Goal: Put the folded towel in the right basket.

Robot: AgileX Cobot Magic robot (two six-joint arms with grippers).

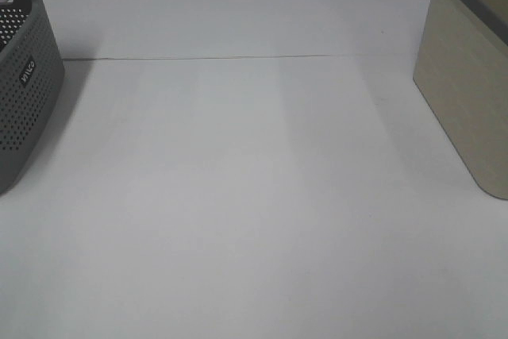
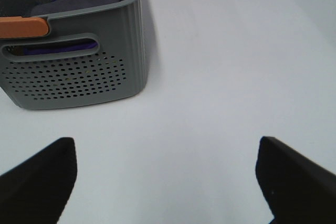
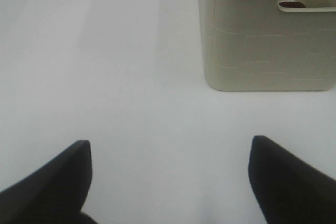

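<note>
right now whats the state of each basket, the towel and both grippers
grey basket: upright on the table, purple cloth inside
towel: probably that purple cloth, lying in the grey basket, not gripped
beige basket: upright on the table, contents hidden
left gripper: open, empty, above bare table
right gripper: open, empty, above bare table
table: white, bare between the baskets

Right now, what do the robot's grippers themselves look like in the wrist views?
Both look alike: the left gripper and right gripper each show two plain black, wedge-shaped fingers. No cables, markings or arm links are visible, and neither arm appears in the overhead view.
</note>
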